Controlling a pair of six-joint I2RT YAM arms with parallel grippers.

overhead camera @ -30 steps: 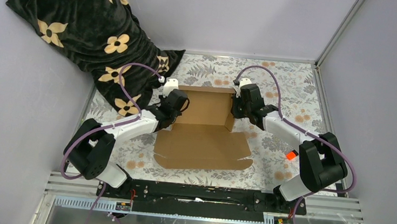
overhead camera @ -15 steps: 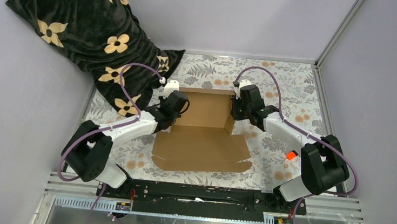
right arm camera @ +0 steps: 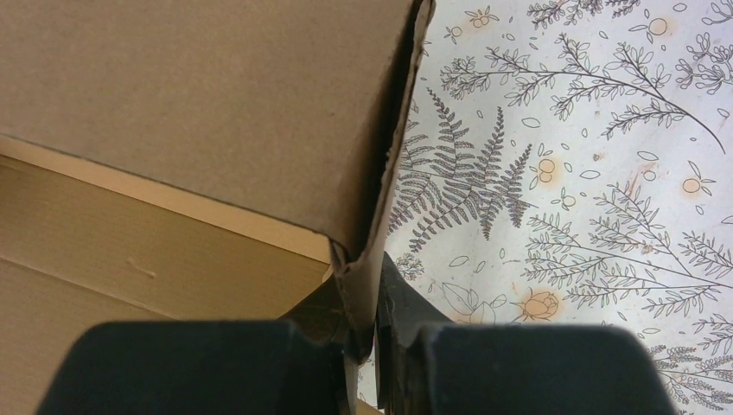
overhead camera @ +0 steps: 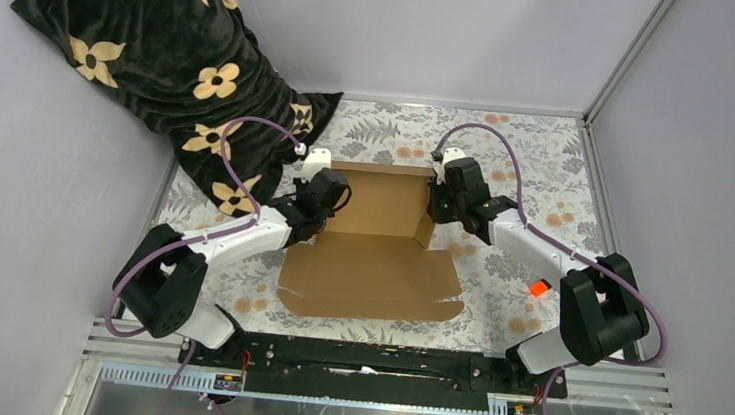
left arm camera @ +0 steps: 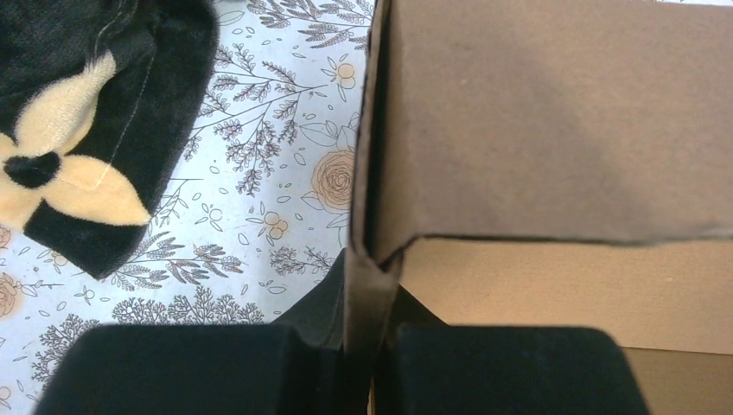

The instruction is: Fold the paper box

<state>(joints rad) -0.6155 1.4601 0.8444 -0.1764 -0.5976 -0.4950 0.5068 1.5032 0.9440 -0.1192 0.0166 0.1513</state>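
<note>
The paper box is plain brown cardboard, half formed, in the middle of the table. Its back and side walls stand up; its front panel lies flat toward the arms. My left gripper is shut on the box's left side wall. My right gripper is shut on the right side wall. In both wrist views the thin wall edge is pinched between the black fingers, with the upright back wall beyond it.
A black cloth with cream flowers lies at the back left, its corner close to the left gripper. A small orange-and-black marker lies near the right arm. Grey enclosure walls stand on the left, back and right.
The box's flat front panel has shifted slightly left and toward the arms. Both grippers have stayed shut on the side walls and shifted only slightly.
</note>
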